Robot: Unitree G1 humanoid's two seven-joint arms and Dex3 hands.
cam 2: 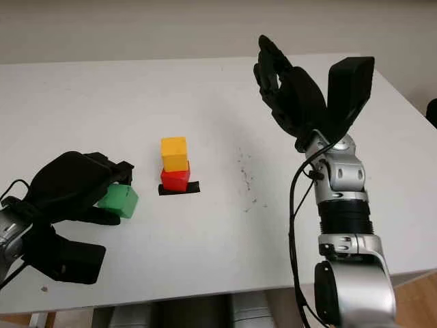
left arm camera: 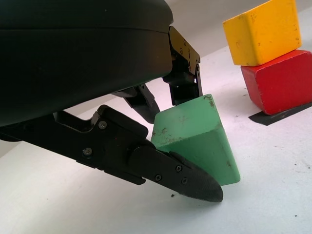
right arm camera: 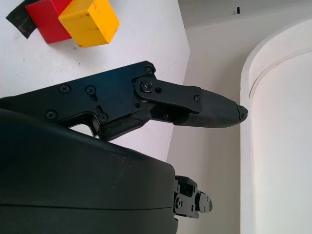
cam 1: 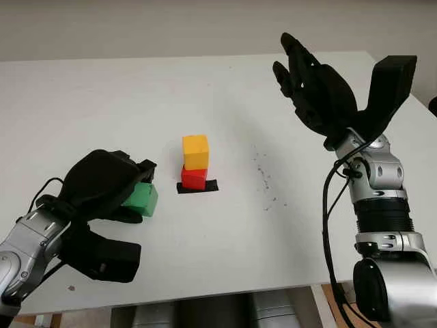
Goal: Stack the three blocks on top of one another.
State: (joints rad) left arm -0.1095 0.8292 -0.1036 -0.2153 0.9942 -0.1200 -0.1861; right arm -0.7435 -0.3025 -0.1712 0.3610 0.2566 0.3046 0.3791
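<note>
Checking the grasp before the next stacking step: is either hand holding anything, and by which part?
The left hand grips the green wooden block by opposite side faces. The right hand, raised, is open.

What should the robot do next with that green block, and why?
Probably lift it: the left hand grips the green block, tilted by the table, while the yellow block already tops the red block. The right hand is raised, open.

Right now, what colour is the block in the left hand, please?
Green, clearest in the left wrist view.
</note>
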